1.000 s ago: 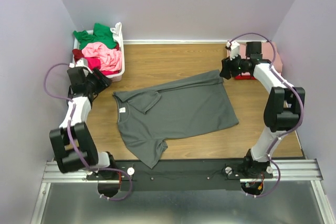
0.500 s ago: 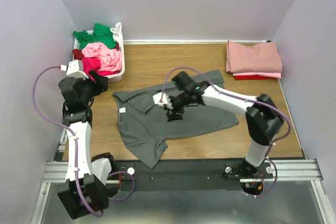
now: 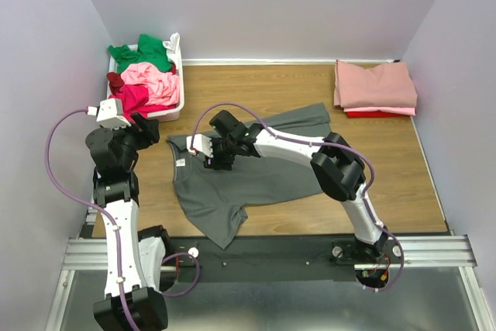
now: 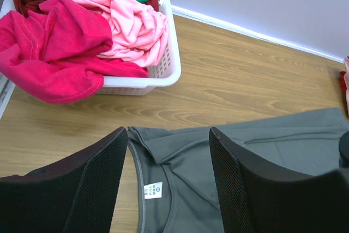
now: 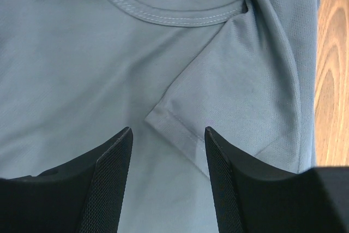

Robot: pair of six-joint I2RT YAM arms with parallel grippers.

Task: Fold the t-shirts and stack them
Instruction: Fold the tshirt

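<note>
A dark grey t-shirt (image 3: 263, 168) lies spread on the wooden table, one sleeve folded in over its chest. My right gripper (image 3: 215, 157) hovers open over that sleeve's hem (image 5: 180, 135), close to the cloth, jaws either side of it (image 5: 168, 178). My left gripper (image 3: 147, 129) is open and empty beside the shirt's collar corner; the collar and white label (image 4: 153, 190) show between its fingers (image 4: 168, 184). Green (image 3: 143, 52), light pink (image 3: 151, 75), magenta (image 3: 136, 97) and maroon (image 3: 115, 81) shirts are heaped in the basket. A folded dusty rose shirt (image 3: 376, 83) lies on a red one (image 3: 360, 114).
The white plastic basket (image 3: 177, 102) stands at the back left, just beyond my left gripper; it also shows in the left wrist view (image 4: 169, 64). The folded stack sits at the back right corner. Walls close in the table on three sides.
My right arm has swung from the folded stack at the back right across to the grey shirt's folded sleeve. My left arm has risen and turned slightly toward the shirt.
</note>
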